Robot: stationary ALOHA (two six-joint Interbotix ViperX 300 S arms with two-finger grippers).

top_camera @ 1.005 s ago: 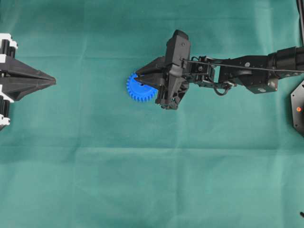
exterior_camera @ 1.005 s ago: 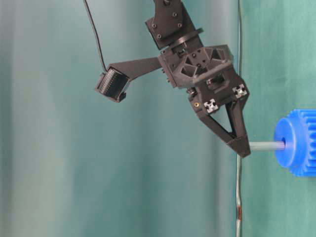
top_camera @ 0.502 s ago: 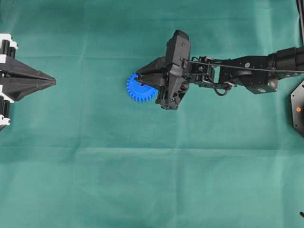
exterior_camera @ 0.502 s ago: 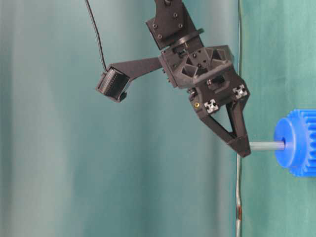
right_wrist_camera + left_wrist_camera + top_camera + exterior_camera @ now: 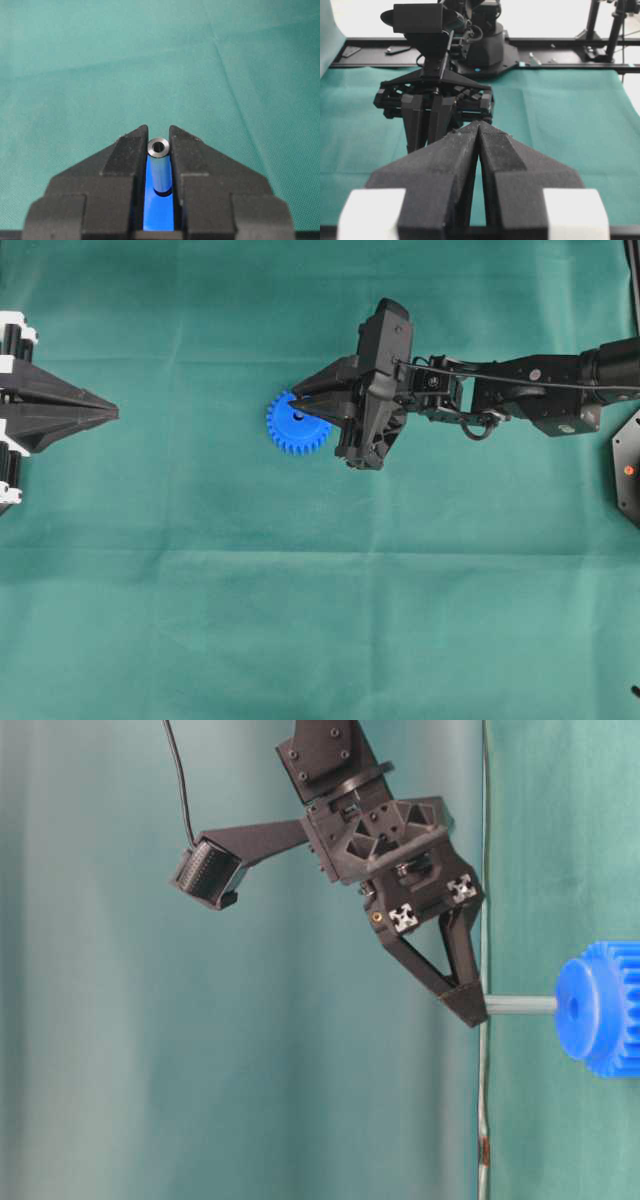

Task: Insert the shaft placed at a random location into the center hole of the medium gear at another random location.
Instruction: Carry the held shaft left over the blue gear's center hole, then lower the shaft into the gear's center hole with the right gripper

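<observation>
Right now, per view:
right end effector (image 5: 297, 406): reaches in from the right edge of the overhead frame, tips over the blue gear just above centre frame; jaws clamped on the shaft
shaft (image 5: 518, 1005): silver-grey pin, held at one end by the right end effector's tips; in the table-level view it lies level in the frame, running from the tips at centre right toward the gear at the right edge
shaft tip vs hole: free end sits at the face of the hub; cannot tell whether it touches or is inside
shaft, right wrist view (image 5: 159, 169): between the two black fingers (image 5: 125, 160), hollow end facing the camera, blue of the gear showing behind it low in the frame
medium gear (image 5: 290, 427): bright blue toothed wheel, flat on the green cloth, left of the right arm's black body; right part of it covered by the end effector from overhead
center hole (image 5: 573, 1006): small dark spot in the middle of the raised hub, in line with the shaft
left end effector (image 5: 112, 413): at the left edge of the overhead frame, mid-upper height, well apart from the gear; jaws pressed together, nothing between them
left wrist view: closed black fingers (image 5: 447, 165) fill the lower frame, right arm seen beyond them at upper left
counter (image 5: 320, 600): covered by green cloth with faint creases
</observation>
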